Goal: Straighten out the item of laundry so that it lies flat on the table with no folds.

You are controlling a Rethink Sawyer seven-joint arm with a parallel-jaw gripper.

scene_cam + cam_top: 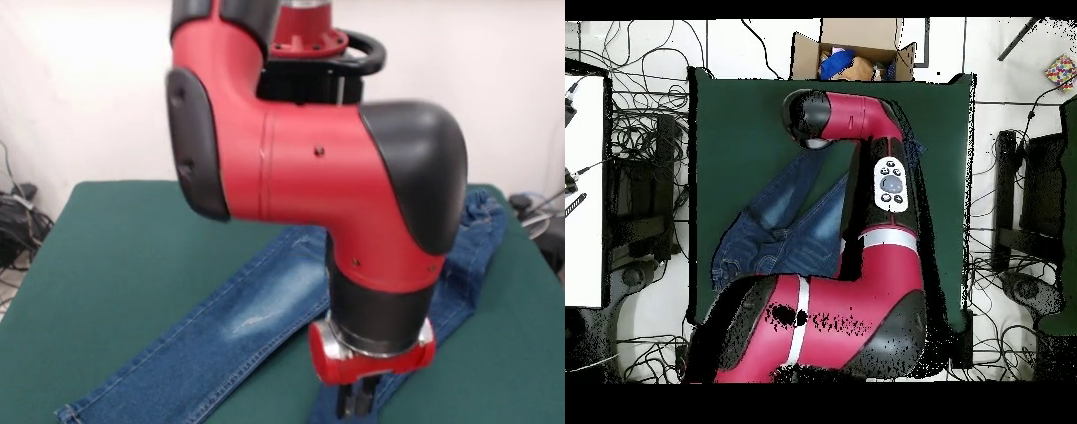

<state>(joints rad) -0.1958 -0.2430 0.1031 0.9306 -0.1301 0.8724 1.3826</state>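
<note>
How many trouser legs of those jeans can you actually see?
2. In the overhead view, one leg runs up the green table beside the arm; the other leg splays away from it to the right, partly hidden under the arm.

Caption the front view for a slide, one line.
Sawyer arm lowers its pincer over blue jeans spread diagonally on the green table.
</note>
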